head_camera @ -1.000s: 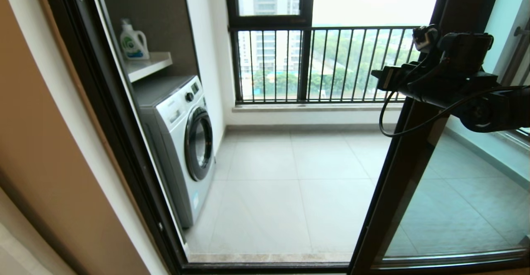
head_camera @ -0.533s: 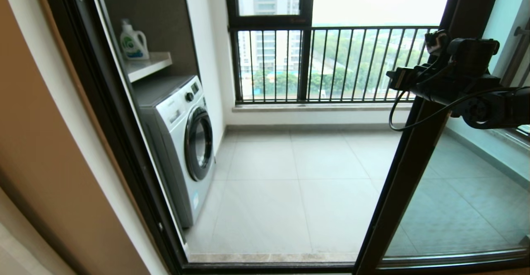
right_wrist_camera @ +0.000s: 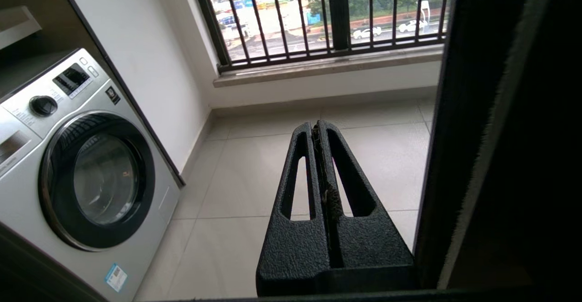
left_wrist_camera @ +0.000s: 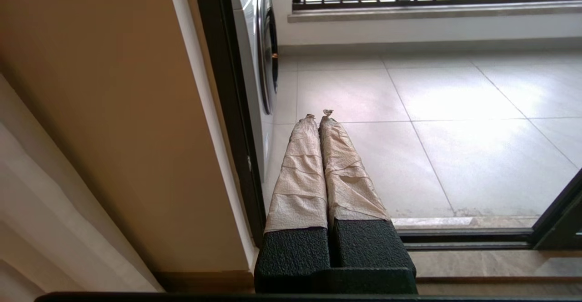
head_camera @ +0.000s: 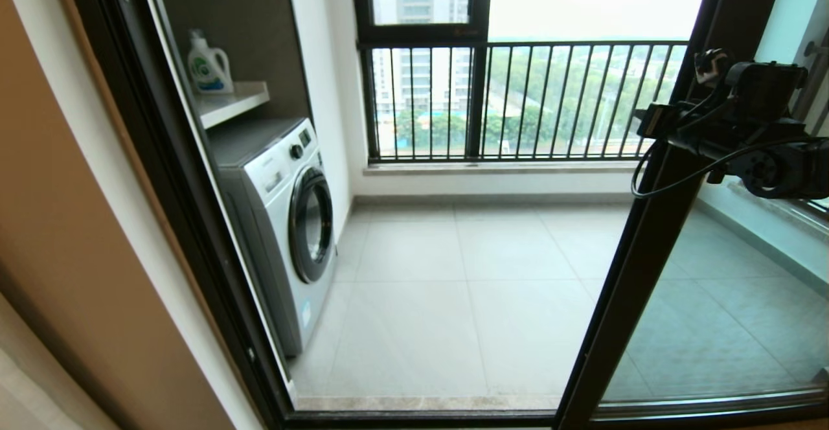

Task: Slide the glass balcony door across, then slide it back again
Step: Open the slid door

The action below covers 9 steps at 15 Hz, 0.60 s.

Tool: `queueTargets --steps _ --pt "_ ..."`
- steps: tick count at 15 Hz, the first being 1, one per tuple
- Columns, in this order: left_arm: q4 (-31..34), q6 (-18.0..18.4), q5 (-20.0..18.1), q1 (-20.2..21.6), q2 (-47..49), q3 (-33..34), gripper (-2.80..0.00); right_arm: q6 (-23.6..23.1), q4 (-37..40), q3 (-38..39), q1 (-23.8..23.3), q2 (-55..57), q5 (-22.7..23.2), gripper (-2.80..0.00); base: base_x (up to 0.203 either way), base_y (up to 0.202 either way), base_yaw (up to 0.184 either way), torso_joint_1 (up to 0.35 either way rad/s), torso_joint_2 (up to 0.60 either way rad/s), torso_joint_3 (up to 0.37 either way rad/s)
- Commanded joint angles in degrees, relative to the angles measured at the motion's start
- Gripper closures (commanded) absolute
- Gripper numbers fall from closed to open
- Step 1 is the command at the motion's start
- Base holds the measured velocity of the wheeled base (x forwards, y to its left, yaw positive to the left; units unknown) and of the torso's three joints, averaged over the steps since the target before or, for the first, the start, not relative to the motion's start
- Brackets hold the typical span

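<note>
Doorway mostly open onto balcony. Glass balcony door (head_camera: pixel 647 255) stands at right of head view, dark leading upright running floor to ceiling, tilted in frame by cam angle; pane (head_camera: pixel 719 313) behind it to the right. Long axis vertical, travel sideways along bottom track (head_camera: pixel 453 417).

Right gripper (right_wrist_camera: pixel 318 127) up at mid-height just beside the upright's open-side edge, door lying to its right; fingers pressed together, nothing held. Contact w/ frame: can't tell. Looks like push/pull on that edge is the step in hand; right arm far nearer than left.

Left gripper (left_wrist_camera: pixel 319 116) low near left jamb (left_wrist_camera: pixel 227 111), parked, paper-wrapped fingers closed on nothing.

Washing machine (head_camera: pixel 278 223) inside balcony at left.

Right wrist cam shows fuzzy seal strip (right_wrist_camera: pixel 495 111) on door edge, hidden from head cam. Handle not made out in any view.
</note>
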Motion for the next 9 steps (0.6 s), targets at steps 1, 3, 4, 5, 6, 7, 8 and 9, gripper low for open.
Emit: queueTargets --steps 1,3,4,5,6,7,8,9 --pt "0.0 0.0 0.0 0.0 0.1 0.0 0.00 0.0 -0.2 -0.4 -1.7 0.4 0.5 0.00 0.000 0.000 0.000 0.000 0.00 0.000" --pt "0.0 0.0 0.0 0.0 0.1 0.0 0.00 0.1 -0.2 -0.2 -2.8 0.4 1.1 0.00 0.000 0.000 0.000 0.000 0.00 0.000" --pt "0.0 0.0 0.0 0.0 0.1 0.0 0.00 0.1 -0.2 -0.2 -3.4 0.4 1.3 0.00 0.000 0.000 0.000 0.000 0.00 0.000" --pt "0.0 0.0 0.0 0.0 0.1 0.0 0.00 0.1 -0.2 -0.2 -3.8 0.4 1.3 0.00 0.000 0.000 0.000 0.000 0.00 0.000" --pt "0.0 0.0 0.0 0.0 0.1 0.0 0.00 0.1 -0.2 -0.2 -4.5 0.4 1.5 0.00 0.000 0.000 0.000 0.000 0.00 0.000" --pt "0.0 0.0 0.0 0.0 0.1 0.0 0.00 0.1 -0.2 -0.2 -5.1 0.5 2.1 0.00 0.000 0.000 0.000 0.000 0.00 0.000" --pt "0.0 0.0 0.0 0.0 0.1 0.0 0.00 0.1 -0.2 -0.2 -5.8 0.5 2.7 0.00 0.000 0.000 0.000 0.000 0.00 0.000" --pt "-0.1 0.0 0.0 0.0 0.1 0.0 0.00 0.1 -0.2 -0.2 -6.3 0.5 2.9 0.00 0.000 0.000 0.000 0.000 0.00 0.000"
